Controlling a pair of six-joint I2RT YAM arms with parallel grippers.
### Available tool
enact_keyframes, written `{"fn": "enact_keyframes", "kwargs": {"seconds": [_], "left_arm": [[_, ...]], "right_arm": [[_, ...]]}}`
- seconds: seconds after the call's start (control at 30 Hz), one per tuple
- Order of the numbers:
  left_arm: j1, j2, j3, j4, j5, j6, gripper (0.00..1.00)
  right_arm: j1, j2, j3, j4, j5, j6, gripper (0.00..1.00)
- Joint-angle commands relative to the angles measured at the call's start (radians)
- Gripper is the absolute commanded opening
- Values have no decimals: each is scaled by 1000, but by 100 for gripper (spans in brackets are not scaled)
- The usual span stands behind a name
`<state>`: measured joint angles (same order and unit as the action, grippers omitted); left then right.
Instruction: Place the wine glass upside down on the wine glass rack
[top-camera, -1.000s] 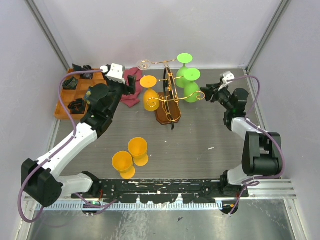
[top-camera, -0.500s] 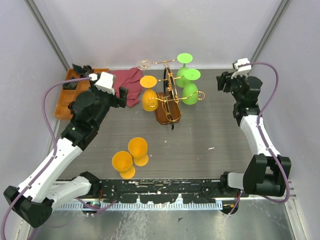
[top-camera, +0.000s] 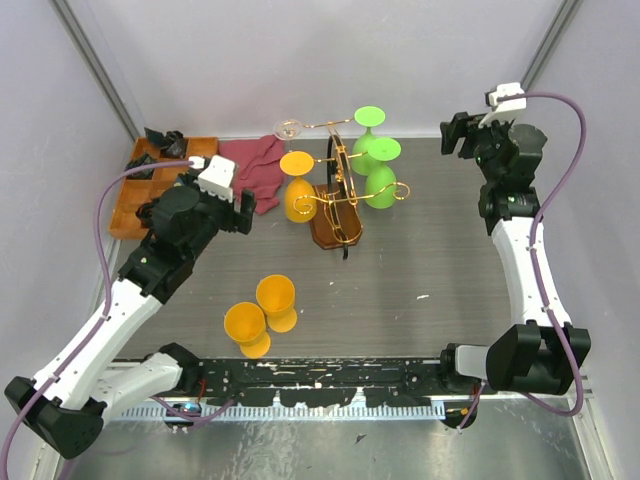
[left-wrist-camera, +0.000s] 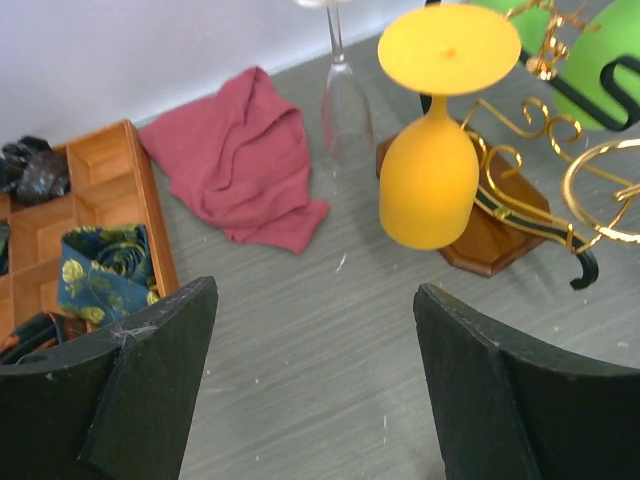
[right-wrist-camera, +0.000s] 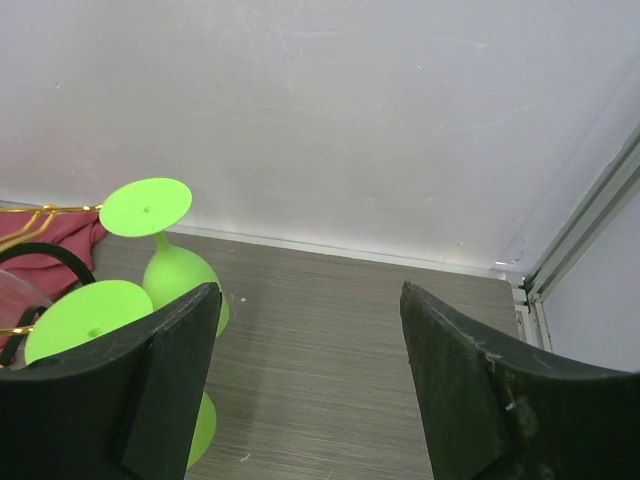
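Note:
The wine glass rack is gold wire on a brown wooden base at the back middle. An orange wine glass hangs upside down on its left side, also in the left wrist view. Two green glasses are upside down on its right side. A clear glass is at its back left. Two more orange glasses sit on the near table. My left gripper is open and empty, left of the rack. My right gripper is open and empty, raised at the back right.
A red cloth lies left of the rack, also in the left wrist view. A wooden compartment tray with dark items stands at the back left. White walls close the back and both sides.
My left gripper has drawn back from the red cloth and rack towards the near left. My right gripper has lifted away from the rack's right side to the back right corner.

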<state>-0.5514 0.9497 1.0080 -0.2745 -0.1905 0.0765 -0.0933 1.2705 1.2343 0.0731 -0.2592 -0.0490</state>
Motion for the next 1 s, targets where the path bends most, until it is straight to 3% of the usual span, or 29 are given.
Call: {"fn": "enact_keyframes", "kwargs": {"seconds": [0.0, 0.37, 0.53, 0.73, 0.97], "left_arm": [[5, 23, 43, -117, 22, -13, 86], [5, 79, 150, -305, 34, -52, 87], [6, 74, 183, -416, 67, -74, 94], [5, 37, 210, -557, 120, -127, 97], [5, 20, 228, -675, 235, -155, 99]], "right_arm": [[-2, 10, 83, -70, 3, 45, 78], [-2, 55, 176, -81, 98, 98, 79], [-2, 73, 200, -88, 107, 159, 79], [-2, 77, 226, -176, 189, 183, 79], [10, 80, 273, -307, 142, 189, 73]]}}
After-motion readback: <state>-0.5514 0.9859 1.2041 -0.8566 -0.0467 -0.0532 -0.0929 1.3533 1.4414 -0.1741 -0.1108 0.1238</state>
